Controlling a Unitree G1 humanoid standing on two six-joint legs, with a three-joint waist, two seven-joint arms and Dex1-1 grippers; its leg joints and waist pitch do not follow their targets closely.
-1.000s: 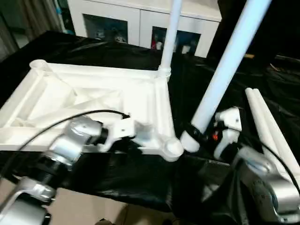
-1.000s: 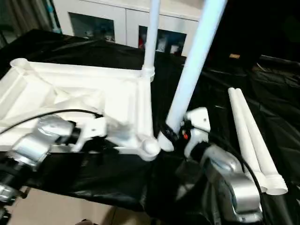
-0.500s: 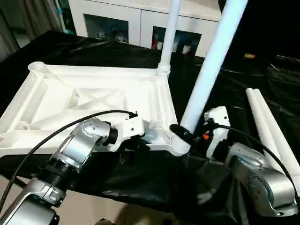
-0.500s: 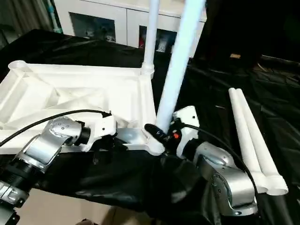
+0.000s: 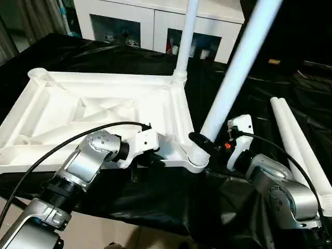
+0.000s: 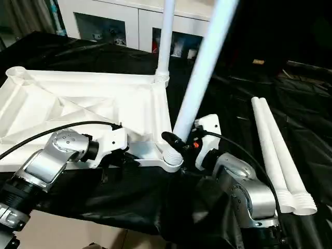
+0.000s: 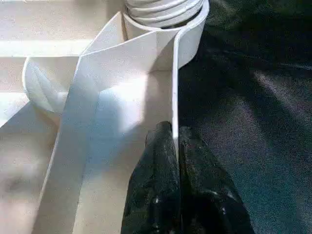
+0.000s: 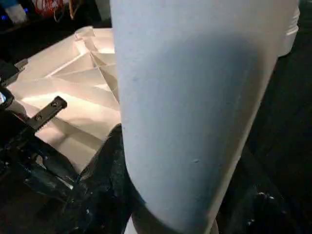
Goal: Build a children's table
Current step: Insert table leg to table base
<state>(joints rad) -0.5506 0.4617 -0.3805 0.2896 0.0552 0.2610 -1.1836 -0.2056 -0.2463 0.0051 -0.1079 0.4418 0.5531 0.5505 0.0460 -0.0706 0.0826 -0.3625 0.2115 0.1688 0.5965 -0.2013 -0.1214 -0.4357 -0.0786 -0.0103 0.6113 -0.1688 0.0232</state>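
The children's table top [image 5: 93,111] lies upside down on a black cloth, its ribbed underside facing up. One white leg [image 5: 185,36] stands upright in the far right corner socket. My right gripper [image 5: 206,143] is shut on a second leg [image 5: 236,67] just above its ribbed end, which sits tilted at the near right corner socket [image 5: 196,162]. In the right wrist view this leg [image 8: 195,97] stands between my dark fingers [image 8: 105,185]. My left gripper [image 7: 174,130] is shut on the top's thin near rim [image 7: 174,87], just left of that socket.
Two more white legs [image 5: 293,140] lie side by side on the cloth at the right. A white cabinet with glass doors [image 5: 155,21] stands behind the table. The black cloth [image 5: 155,202] hangs over the near edge below my arms.
My right gripper has carried the tilted leg left, and its lower end has gone from beside the near right socket to sitting on it. The left gripper has kept its hold on the rim.
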